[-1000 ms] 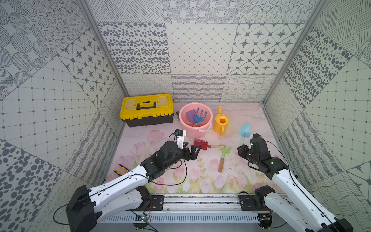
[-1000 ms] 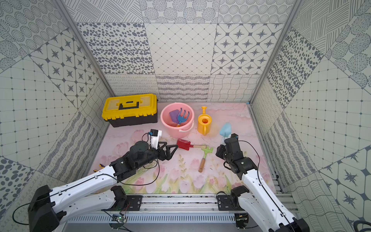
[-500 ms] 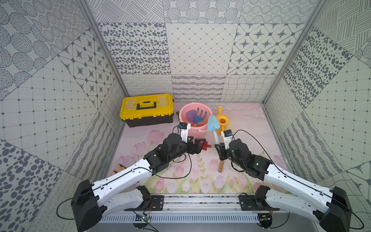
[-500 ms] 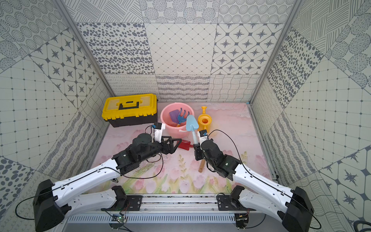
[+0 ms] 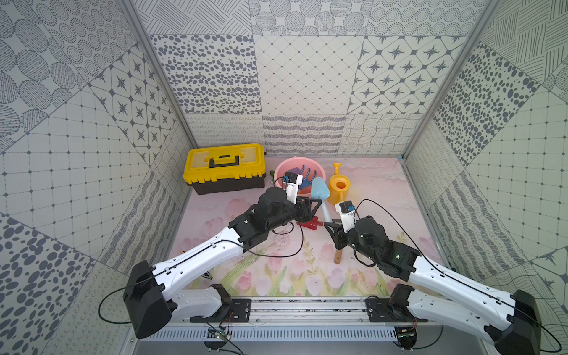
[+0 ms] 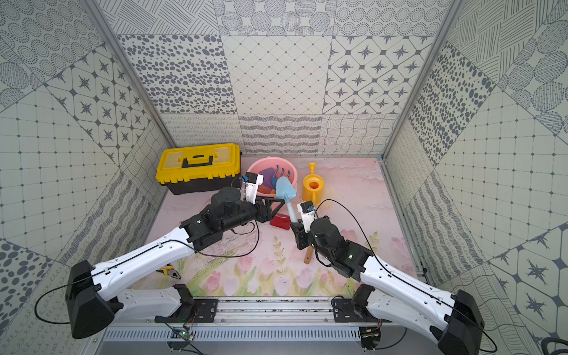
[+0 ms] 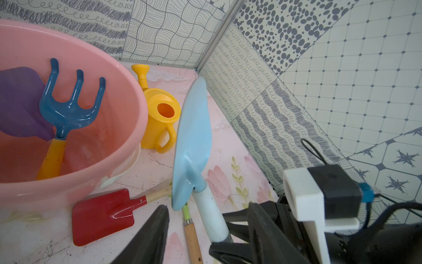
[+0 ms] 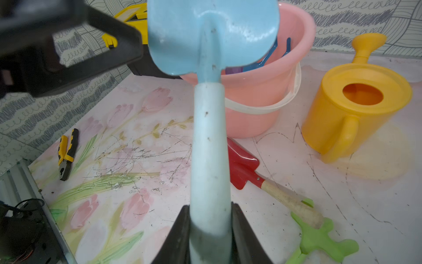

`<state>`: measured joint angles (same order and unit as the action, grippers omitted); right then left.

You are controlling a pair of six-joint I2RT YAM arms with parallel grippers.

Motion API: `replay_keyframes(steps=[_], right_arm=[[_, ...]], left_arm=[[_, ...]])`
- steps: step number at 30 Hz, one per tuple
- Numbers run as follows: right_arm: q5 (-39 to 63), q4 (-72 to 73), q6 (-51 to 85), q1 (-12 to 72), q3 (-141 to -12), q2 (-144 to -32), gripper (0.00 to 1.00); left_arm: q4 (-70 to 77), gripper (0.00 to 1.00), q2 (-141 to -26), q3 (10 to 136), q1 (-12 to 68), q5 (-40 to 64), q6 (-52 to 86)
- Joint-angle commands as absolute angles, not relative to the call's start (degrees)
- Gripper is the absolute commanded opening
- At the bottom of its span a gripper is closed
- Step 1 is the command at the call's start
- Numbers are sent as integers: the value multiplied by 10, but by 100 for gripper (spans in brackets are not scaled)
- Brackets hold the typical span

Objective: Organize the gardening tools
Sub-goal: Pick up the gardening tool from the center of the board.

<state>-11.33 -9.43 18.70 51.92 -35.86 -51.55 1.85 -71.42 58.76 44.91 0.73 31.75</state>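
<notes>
- Right end effector (image 8: 210, 219): pinching the trowel (image 8: 212, 34) by its white handle, plain in the right wrist view. Both top views show the trowel held off the worktop (image 5: 384, 196), blade uppermost, just in front of the bucket (image 5: 281, 167).
- Left end effector (image 7: 209, 212): fingers (image 7: 155, 230) spread, one on either side of the trowel blade. The left wrist view shows a gap on one side; contact on the other cannot be told.
- Bucket: middle of the back edge. The left wrist view shows the fork (image 7: 68, 109) and scoop (image 7: 18, 102) inside it; the right wrist view gives only slivers of them behind the trowel blade.
- Spade (image 8: 242, 164): flat on the worktop in front of the bucket, seen in every view.
- Rake (image 8: 319, 240): green head under the spade's handle tip, shown only by the right wrist view. The top views show just its wooden handle end.
- Pliers (image 6: 168, 272): near the front left corner, mostly hidden behind the left arm in a top view.
- Toolbox (image 5: 224, 166): back left corner, lid down.
- Can (image 5: 339, 186): right of the bucket.
</notes>
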Motion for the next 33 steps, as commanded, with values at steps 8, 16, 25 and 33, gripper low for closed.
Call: replay_keyframes(steps=[8,16,25,33], right_arm=[[-102,-55,166,550,-352,-496,4],[-99,-59,170,551,-352,-485,7],[-193,-98,200,552,-360,-469,97],[-244,-119,219,552,-363,-462,97]], left_arm=[[-1,38,-770,652,406,30,283],[-16,0,-760,666,405,34,276],[-42,0,-767,723,404,-17,205],[8,0,-791,784,393,-115,59]])
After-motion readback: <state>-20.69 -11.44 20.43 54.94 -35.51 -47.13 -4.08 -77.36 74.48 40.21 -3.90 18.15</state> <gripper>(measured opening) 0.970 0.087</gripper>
